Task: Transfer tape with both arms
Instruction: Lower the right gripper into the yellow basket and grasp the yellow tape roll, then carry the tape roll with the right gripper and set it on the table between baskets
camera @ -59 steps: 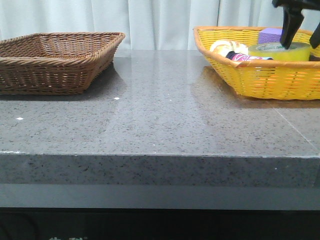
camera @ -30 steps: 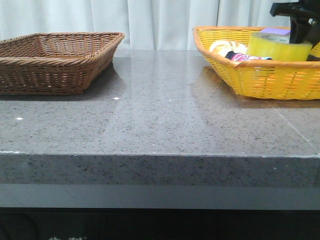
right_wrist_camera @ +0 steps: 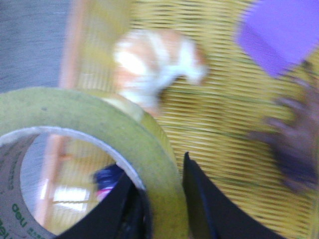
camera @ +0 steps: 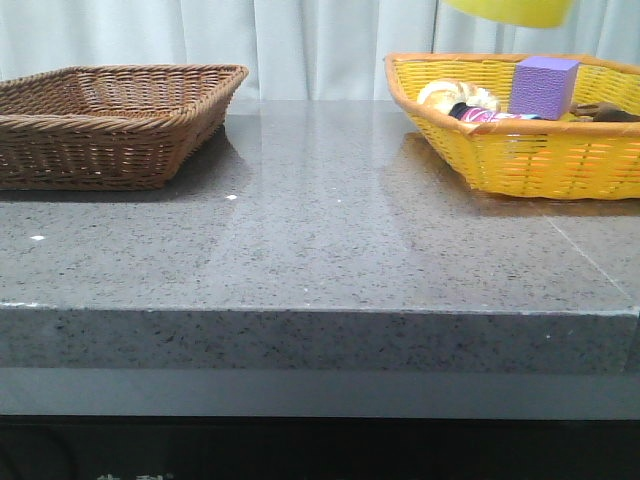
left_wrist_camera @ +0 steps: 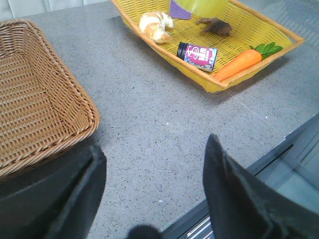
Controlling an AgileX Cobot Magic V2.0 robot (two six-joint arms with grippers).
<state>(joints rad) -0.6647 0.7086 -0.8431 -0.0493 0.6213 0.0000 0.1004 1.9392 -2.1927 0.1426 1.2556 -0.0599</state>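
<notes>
Your grey stone table (camera: pixel 320 250) spans the front view, with the empty brown wicker basket (camera: pixel 110 120) at nine o'clock and the yellow basket (camera: pixel 520 150) at three o'clock. The yellow basket holds a purple cube (camera: pixel 545 85), a croissant (left_wrist_camera: pixel 155 26), a small printed can (left_wrist_camera: pixel 197 54), a toy carrot (left_wrist_camera: pixel 239 63) and a dark brown item (left_wrist_camera: pixel 215 26) too small to identify.

The tape (right_wrist_camera: pixel 84 149) hangs well above the yellow basket, only its lower edge showing at about one o'clock along the top of the front view. Your right gripper (right_wrist_camera: pixel 164 199) is clamped on the roll's wall, one finger inside the core and one outside, as the blurred right wrist view shows.

Your left gripper (left_wrist_camera: pixel 154 189) hovers over the near table edge, jaws spread apart and holding nothing, well away from the roll.

By these pictures, the pick-up looks done and the rest remains: you have yet to bring the roll toward the middle and probably set it on the table between the baskets.
</notes>
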